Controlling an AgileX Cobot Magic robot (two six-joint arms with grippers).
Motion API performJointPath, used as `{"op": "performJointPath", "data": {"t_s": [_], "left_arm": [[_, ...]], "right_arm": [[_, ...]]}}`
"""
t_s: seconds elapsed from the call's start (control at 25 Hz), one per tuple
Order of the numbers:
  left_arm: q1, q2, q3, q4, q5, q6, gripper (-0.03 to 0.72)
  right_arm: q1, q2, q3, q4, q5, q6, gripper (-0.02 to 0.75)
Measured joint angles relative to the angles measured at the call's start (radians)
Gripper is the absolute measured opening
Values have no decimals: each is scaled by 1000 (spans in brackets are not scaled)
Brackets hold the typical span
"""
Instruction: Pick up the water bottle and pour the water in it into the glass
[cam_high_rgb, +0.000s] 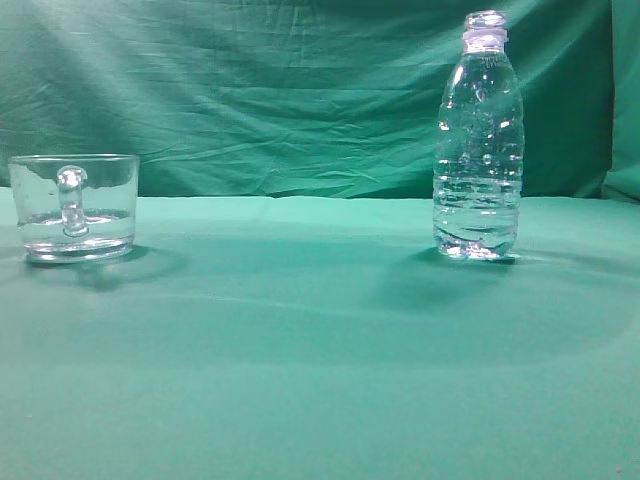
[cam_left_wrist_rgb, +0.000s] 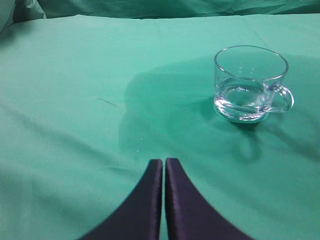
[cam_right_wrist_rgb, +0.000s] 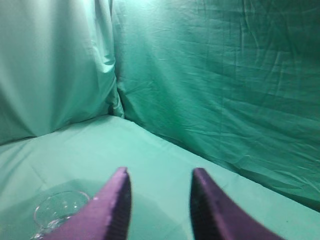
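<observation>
The water bottle stands upright and uncapped on the green cloth at the right of the exterior view, with water in it. The glass stands at the left, its handle facing the camera, with a little water in the bottom. It also shows in the left wrist view and, partly, in the right wrist view. My left gripper is shut and empty, well short of the glass. My right gripper is open and empty above the table. Neither gripper shows in the exterior view. The bottle is out of both wrist views.
A green cloth covers the table, and a green backdrop hangs behind it. The backdrop folds into a corner in the right wrist view.
</observation>
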Motion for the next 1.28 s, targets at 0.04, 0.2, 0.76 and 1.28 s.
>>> {"op": "performJointPath", "data": {"t_s": [0.04, 0.2, 0.76, 1.28], "left_arm": [[0, 0, 0, 0, 0, 0, 0], [0, 0, 0, 0, 0, 0, 0], [0, 0, 0, 0, 0, 0, 0], [0, 0, 0, 0, 0, 0, 0]], "right_arm": [[0, -45, 0, -52, 27, 50, 62], [0, -217, 0, -182, 137, 270, 0], [0, -634, 3, -346, 144, 544, 0], [0, -766, 29, 331, 805, -89, 0]]}}
